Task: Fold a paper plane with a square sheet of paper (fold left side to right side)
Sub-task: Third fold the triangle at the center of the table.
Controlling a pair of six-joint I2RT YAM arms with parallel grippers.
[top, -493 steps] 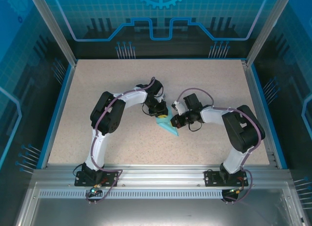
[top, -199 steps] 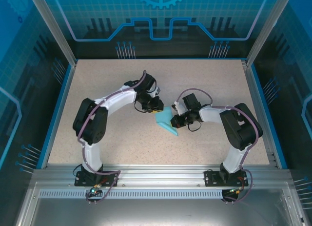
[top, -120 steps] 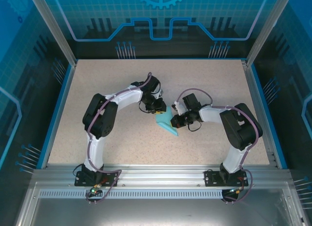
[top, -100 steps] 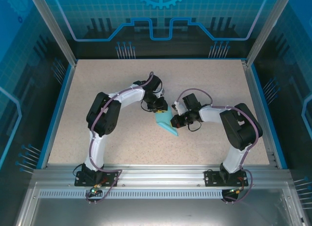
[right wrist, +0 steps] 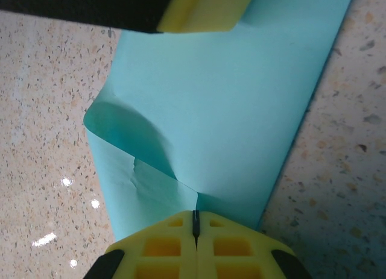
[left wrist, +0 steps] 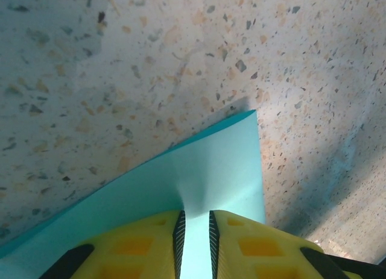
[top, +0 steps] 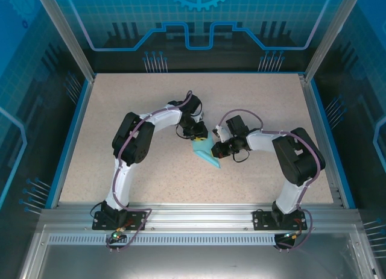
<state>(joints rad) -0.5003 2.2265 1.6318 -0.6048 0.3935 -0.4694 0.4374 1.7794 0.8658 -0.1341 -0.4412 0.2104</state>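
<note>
Swung back, the left end effector point(left wrist: 196, 217) is part open and the right end effector point(right wrist: 195, 215) pinches the square sheet of paper point(right wrist: 229, 110).

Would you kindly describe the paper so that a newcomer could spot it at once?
On the speckled beige table, look at the middle, where the left gripper and the right gripper meet. The right one pinches the paper, a narrow creased sheet; it is the only light-blue thing lying on the tabletop.

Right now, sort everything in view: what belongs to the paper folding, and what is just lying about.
Job: light-blue sheet of paper, partly folded; right gripper, pinching it, and left gripper, part open over it.
Merely around: speckled table; aluminium frame; blue backdrop panels.
</note>
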